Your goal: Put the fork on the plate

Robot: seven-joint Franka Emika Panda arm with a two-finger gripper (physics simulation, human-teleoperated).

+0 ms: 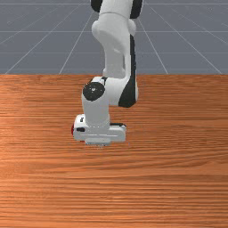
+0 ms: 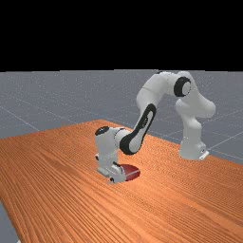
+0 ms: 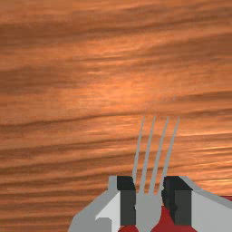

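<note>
In the front view my gripper (image 1: 99, 141) is low over the table, mostly hidden by the hand. In the wrist view the gripper (image 3: 149, 199) has a finger against each side of the grey fork's head (image 3: 148, 209), shut on it. Four thin tines reach out past the fingertips over bare wood; the fork's handle is hidden. The dark red plate (image 2: 131, 172) lies right beside the hand in the far view, partly covered by it. A sliver of the plate (image 1: 72, 129) peeks out at the hand's left in the front view. Red also appears behind the fingers in the wrist view.
The orange-brown table (image 1: 178, 178) spreads around the hand. Its back edge runs behind the arm in the front view. In the far view the arm reaches low over the table from its base (image 2: 192, 147) at the right.
</note>
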